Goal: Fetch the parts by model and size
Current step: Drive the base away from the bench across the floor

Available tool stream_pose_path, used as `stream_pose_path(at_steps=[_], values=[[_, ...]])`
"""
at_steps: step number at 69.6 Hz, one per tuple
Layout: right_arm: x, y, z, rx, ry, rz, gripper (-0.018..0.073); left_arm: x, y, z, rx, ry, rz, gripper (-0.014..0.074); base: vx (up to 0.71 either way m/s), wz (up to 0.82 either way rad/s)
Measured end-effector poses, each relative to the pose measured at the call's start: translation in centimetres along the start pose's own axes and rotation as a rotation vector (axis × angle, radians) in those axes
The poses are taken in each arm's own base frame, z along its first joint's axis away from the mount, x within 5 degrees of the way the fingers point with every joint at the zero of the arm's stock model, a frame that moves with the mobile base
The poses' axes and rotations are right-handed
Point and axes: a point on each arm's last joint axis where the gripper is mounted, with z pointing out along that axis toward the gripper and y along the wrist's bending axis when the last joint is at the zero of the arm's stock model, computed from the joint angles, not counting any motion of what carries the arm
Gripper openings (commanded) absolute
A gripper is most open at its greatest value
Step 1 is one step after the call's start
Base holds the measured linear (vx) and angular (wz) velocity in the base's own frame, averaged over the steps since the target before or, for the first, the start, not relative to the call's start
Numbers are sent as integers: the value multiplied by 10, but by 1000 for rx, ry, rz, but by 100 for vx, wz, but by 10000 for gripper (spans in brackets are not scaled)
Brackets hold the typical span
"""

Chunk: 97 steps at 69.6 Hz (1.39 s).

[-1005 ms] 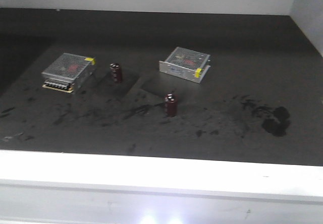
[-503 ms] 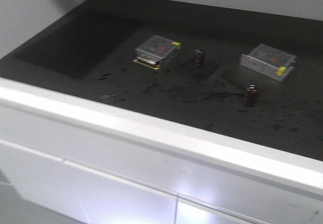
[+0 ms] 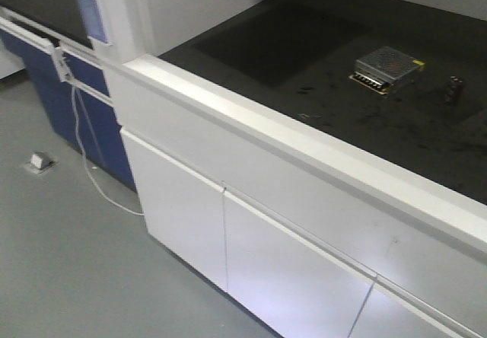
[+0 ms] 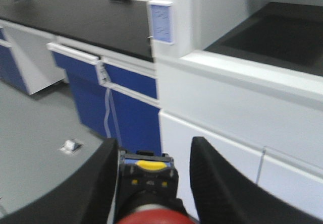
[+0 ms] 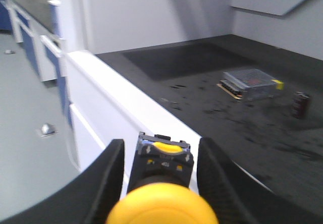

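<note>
Nearest stood the closed white cabinet doors (image 3: 289, 277); above them a white rim (image 3: 304, 155) walled a sunken dark worktop (image 3: 426, 132); on it, well back from the rim, lay a silver perforated box (image 3: 386, 68), with an upright maroon capacitor (image 3: 455, 90) near its right side; the left gripper (image 4: 153, 148) was clamped on the red-capped switch (image 4: 151, 216), cap toward the camera; the right gripper (image 5: 161, 143) likewise pinched the yellow-capped switch (image 5: 161, 206), held outside the rim.

The front view looks down from well off the table's (image 3: 319, 87) corner. Each wrist view peers forward between its own jaws; the right shares the power-supply box (image 3: 385, 67) with the front.
</note>
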Motion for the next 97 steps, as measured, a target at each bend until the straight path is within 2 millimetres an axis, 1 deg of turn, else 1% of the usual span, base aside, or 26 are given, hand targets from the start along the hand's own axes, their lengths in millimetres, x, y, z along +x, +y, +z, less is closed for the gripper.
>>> stream_pose_path(at_steps=[41, 66, 97], values=[[0, 0, 0, 0, 2, 0, -2, 0, 0, 0, 0, 0, 0, -6, -16, 69], [0, 0, 0, 0, 3, 1, -2, 0, 0, 0, 0, 1, 0, -6, -4, 78], [0, 0, 0, 0, 3, 1, -2, 0, 0, 0, 0, 1, 0, -6, 15, 36]])
